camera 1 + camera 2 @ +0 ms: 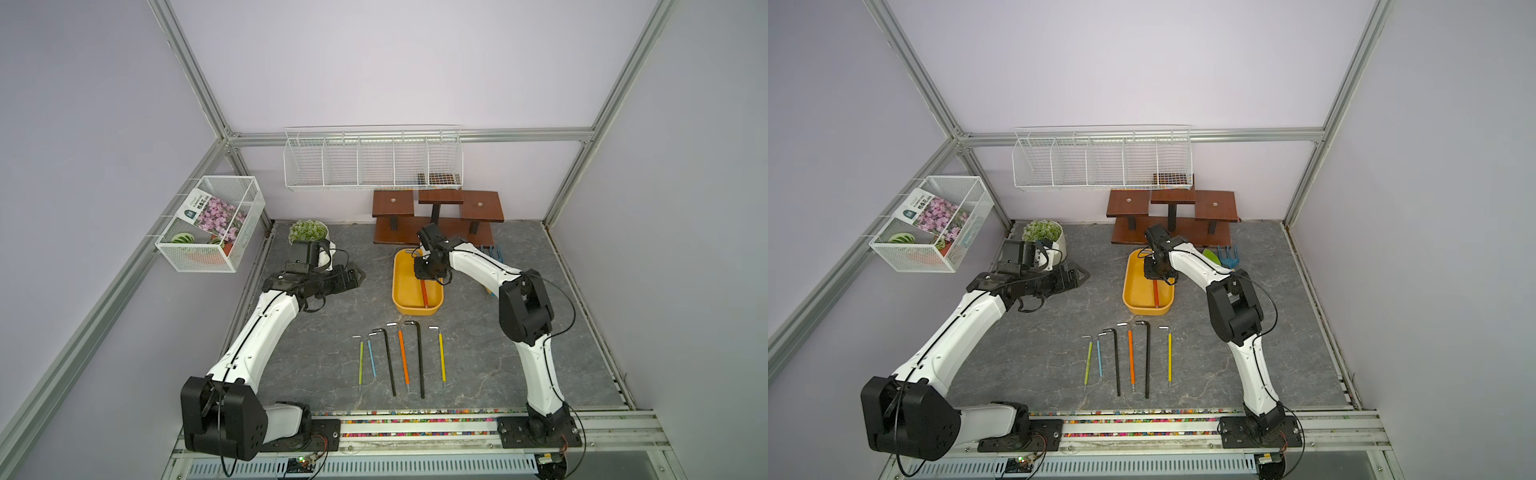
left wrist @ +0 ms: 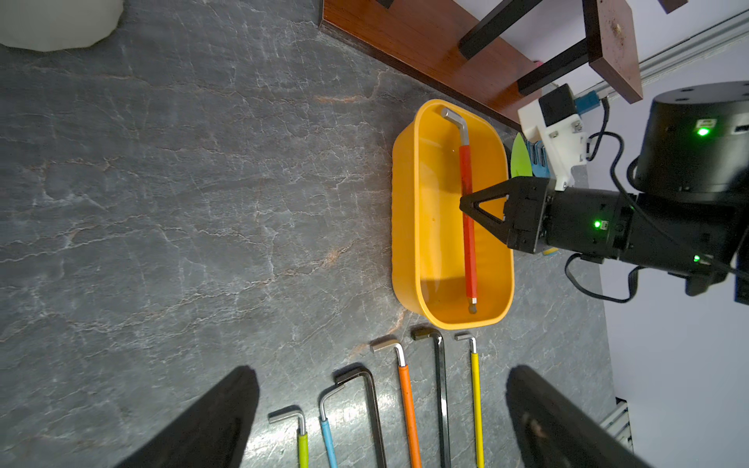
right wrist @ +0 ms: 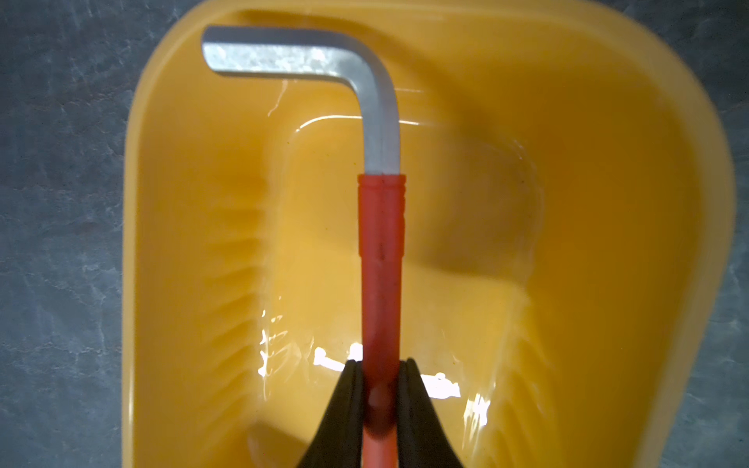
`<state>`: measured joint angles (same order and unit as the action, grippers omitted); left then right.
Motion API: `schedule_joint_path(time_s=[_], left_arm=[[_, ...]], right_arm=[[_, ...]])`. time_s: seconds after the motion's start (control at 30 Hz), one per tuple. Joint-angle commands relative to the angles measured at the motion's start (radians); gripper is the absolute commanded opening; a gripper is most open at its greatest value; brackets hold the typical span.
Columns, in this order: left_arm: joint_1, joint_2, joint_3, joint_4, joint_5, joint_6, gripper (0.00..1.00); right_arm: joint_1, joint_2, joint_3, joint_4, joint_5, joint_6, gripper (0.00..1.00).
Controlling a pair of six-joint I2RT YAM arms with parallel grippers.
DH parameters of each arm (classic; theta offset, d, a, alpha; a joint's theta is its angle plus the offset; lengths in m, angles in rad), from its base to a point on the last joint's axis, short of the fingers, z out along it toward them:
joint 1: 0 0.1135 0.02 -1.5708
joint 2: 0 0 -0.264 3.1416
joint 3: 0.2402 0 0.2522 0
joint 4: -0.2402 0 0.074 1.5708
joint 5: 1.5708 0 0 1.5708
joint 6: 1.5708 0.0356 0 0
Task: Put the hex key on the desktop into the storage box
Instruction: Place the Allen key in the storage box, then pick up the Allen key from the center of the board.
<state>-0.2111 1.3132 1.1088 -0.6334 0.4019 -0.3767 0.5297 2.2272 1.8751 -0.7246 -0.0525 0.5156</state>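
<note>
Right gripper pinches the red key mid-sleeve over the box. The key is stiff steel, likely weighty, and the rubbery sleeve suits gripping.

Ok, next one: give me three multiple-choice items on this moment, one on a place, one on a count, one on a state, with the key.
1. Where is the red hex key?
A. on the wooden stand
B. in the wire basket
C. inside the storage box

2. How many hex keys lie on the desktop?
A. four
B. six
C. eight

3. The right tool is:
A. shut on the red hex key
B. wide open
C. out of view

Key:
1 C: its whole length lies between the yellow walls.
2 B: green, blue, orange, yellow and two black ones lie in a row.
3 A: both fingers press its red sleeve in the right wrist view.
</note>
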Motion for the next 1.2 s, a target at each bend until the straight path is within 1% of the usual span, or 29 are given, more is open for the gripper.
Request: schedule_joint_path(time_s=[0.0,0.07,0.1,0.2,0.3,0.4,0.53,0.63,0.73,0.8,0.93,1.0,1.17], left_arm=[[0.007,0.007,-0.003,0.004,0.017,0.005,1.00],[0.007,0.008,-0.003,0.003,0.017,0.005,1.00],[0.007,0.008,-0.003,0.004,0.016,0.005,1.00],[0.008,0.009,-0.007,0.005,0.015,0.003,1.00],[0.009,0.012,-0.012,0.004,0.014,0.002,1.00],[0.007,0.012,-0.017,0.002,0.013,0.002,1.00],[0.006,0.001,-0.028,0.006,0.023,0.004,1.00],[0.002,-0.016,-0.040,0.013,0.040,0.008,1.00],[-0.020,-0.036,-0.054,0.011,0.025,-0.005,1.00],[-0.034,-0.041,-0.065,-0.003,0.018,-0.018,1.00],[-0.047,-0.068,-0.107,0.003,-0.001,-0.058,1.00],[-0.056,-0.087,-0.131,0.021,0.000,-0.081,1.00],[-0.097,-0.098,-0.171,0.046,-0.019,-0.118,1.00]], right_arm=[[0.003,-0.001,0.021,0.019,-0.018,-0.007,0.25],[0.003,-0.007,0.020,0.016,-0.020,-0.009,0.40],[0.003,-0.013,0.016,0.017,-0.023,-0.010,0.45],[0.002,-0.049,0.000,0.029,-0.030,-0.016,0.53],[0.004,-0.106,-0.030,0.043,-0.039,-0.021,0.57],[0.009,-0.189,-0.071,0.057,-0.046,-0.032,0.57],[0.031,-0.312,-0.165,0.069,-0.039,-0.056,0.58],[0.054,-0.413,-0.260,0.088,-0.044,-0.063,0.58],[0.075,-0.504,-0.360,0.100,-0.061,-0.082,0.58],[0.092,-0.563,-0.424,0.099,-0.049,-0.091,0.57],[0.110,-0.682,-0.565,0.121,-0.009,-0.073,0.56],[0.113,-0.747,-0.653,0.146,-0.001,-0.051,0.56],[0.121,-0.879,-0.814,0.192,0.005,0.010,0.56]])
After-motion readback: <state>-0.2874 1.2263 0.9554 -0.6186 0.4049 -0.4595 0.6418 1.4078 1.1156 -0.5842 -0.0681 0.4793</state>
